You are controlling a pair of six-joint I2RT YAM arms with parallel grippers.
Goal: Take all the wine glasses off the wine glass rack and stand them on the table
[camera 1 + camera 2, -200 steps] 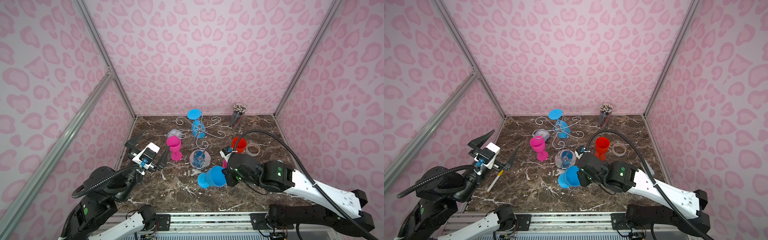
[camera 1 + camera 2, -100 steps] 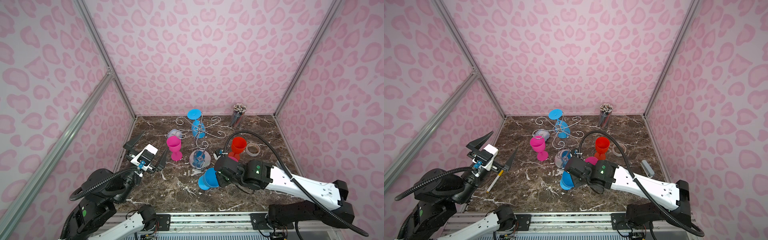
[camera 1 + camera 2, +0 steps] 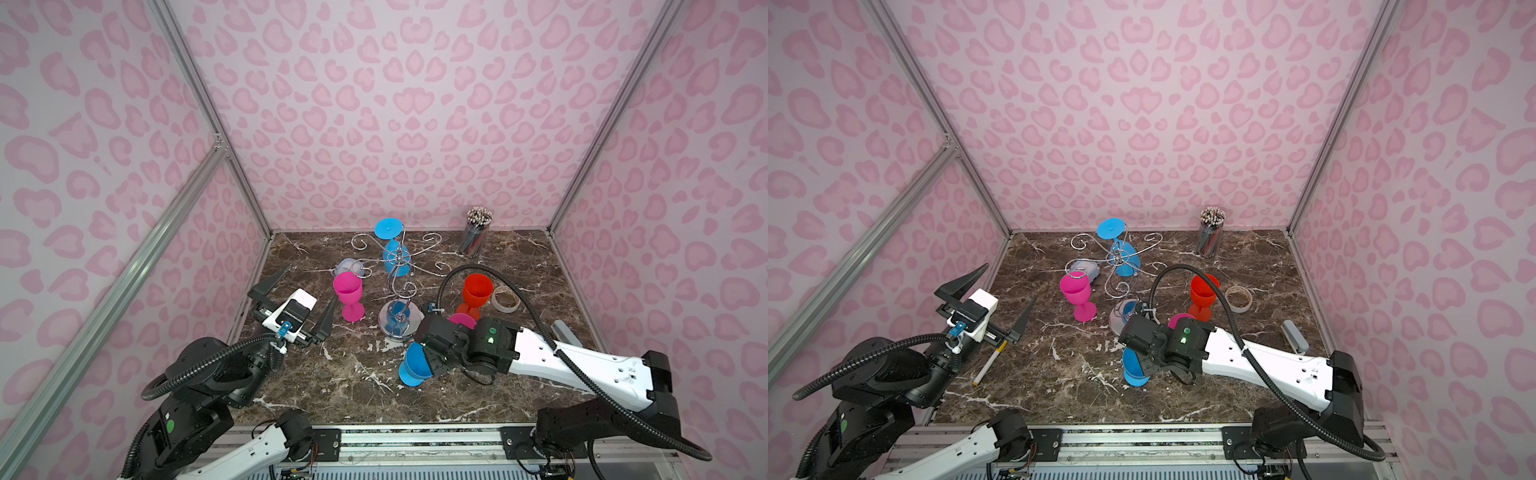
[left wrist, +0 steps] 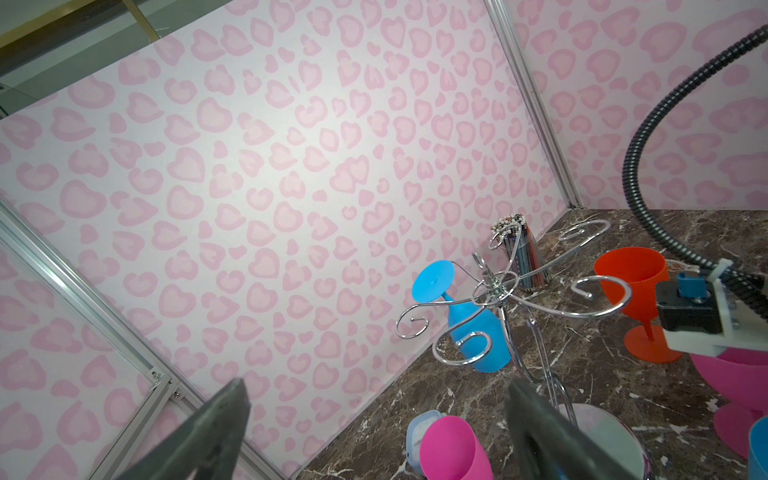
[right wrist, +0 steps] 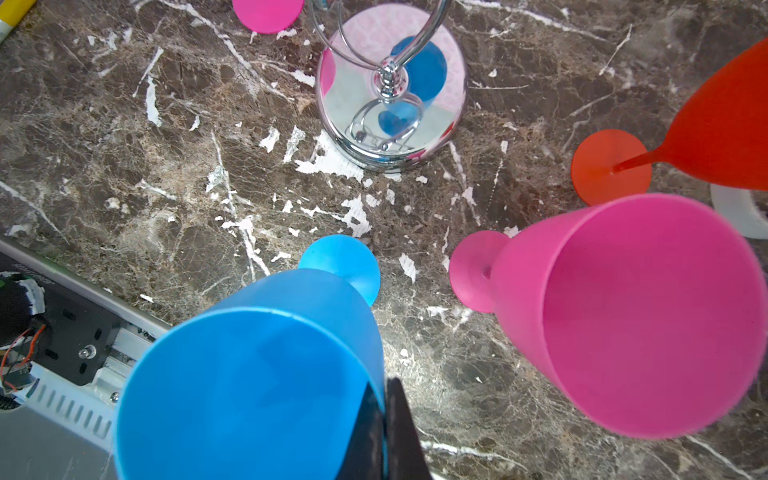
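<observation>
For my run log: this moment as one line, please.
right gripper: shut on blue plastic wine glass | left gripper: open, empty | chrome wire rack: second blue glass hanging

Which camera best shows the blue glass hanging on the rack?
Left wrist view: the hanging blue glass shows large, upside down on the rack. Both top views show it small, partly hidden; the right wrist view misses it.

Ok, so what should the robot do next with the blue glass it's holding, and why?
Probably ease the blue wine glass down until its foot sits flat on the table. The right gripper is shut on its rim, the glass looks tilted and is already off the wine glass rack, and the marble beneath it looks bare. I can't tell if the foot touches yet.
</observation>
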